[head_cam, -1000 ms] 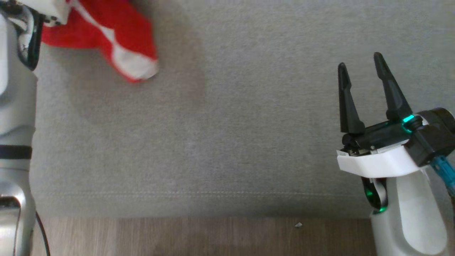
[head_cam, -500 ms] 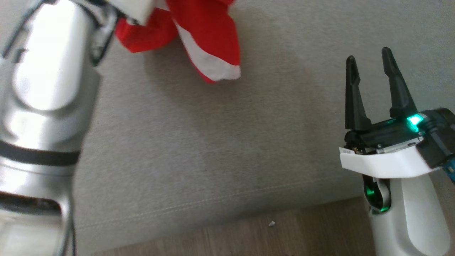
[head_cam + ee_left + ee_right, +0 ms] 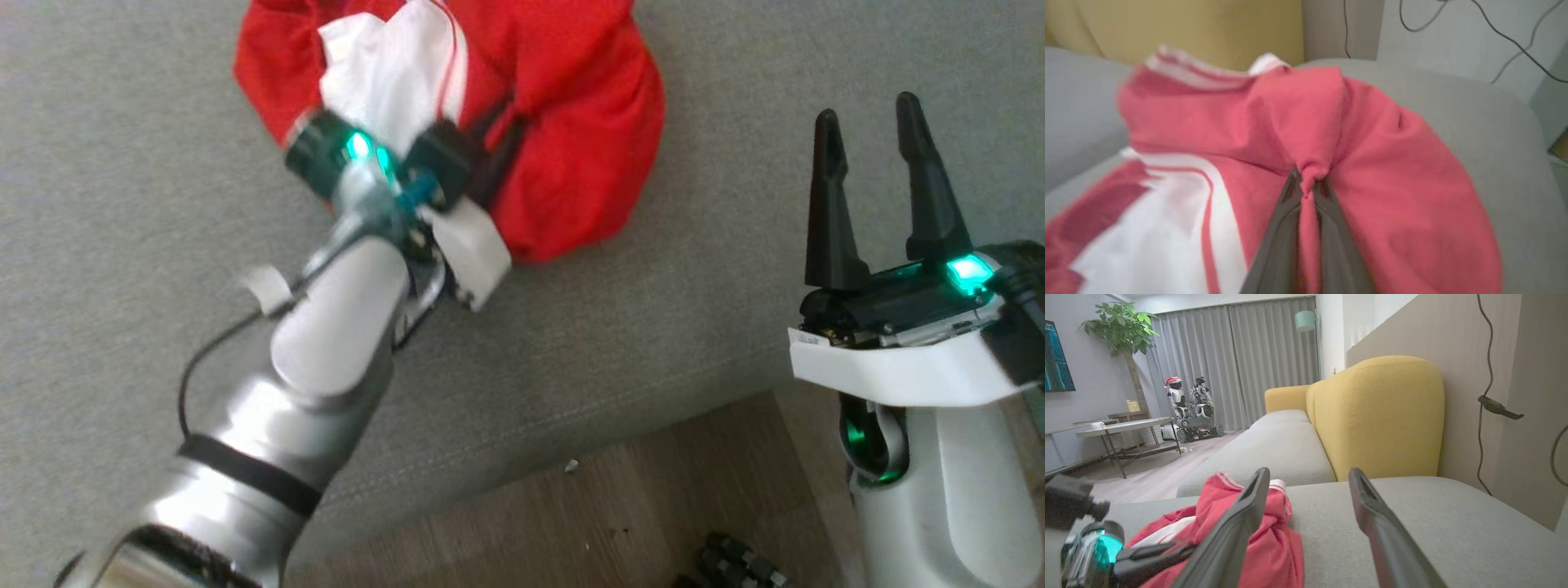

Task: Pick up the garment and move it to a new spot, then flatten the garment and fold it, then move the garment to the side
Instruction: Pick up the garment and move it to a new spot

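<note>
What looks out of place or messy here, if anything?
The red and white garment is the odd thing: it sits crumpled in a heap on the grey sofa cushion, not flat, with the left claw pinching a fold. A small pale scrap also lies on the wooden floor by the sofa's edge.

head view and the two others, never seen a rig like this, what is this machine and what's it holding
This is a wheeled robot with two arms, each ending in a two-fingered hand. The head view looks down from its head; each wrist view looks along one hand's dark fingers. A crumpled red and white cloth garment lies on a grey fabric sofa seat. The left hand is shut, pinching a fold of that garment. The right hand is open and empty, apart from the garment.
</note>
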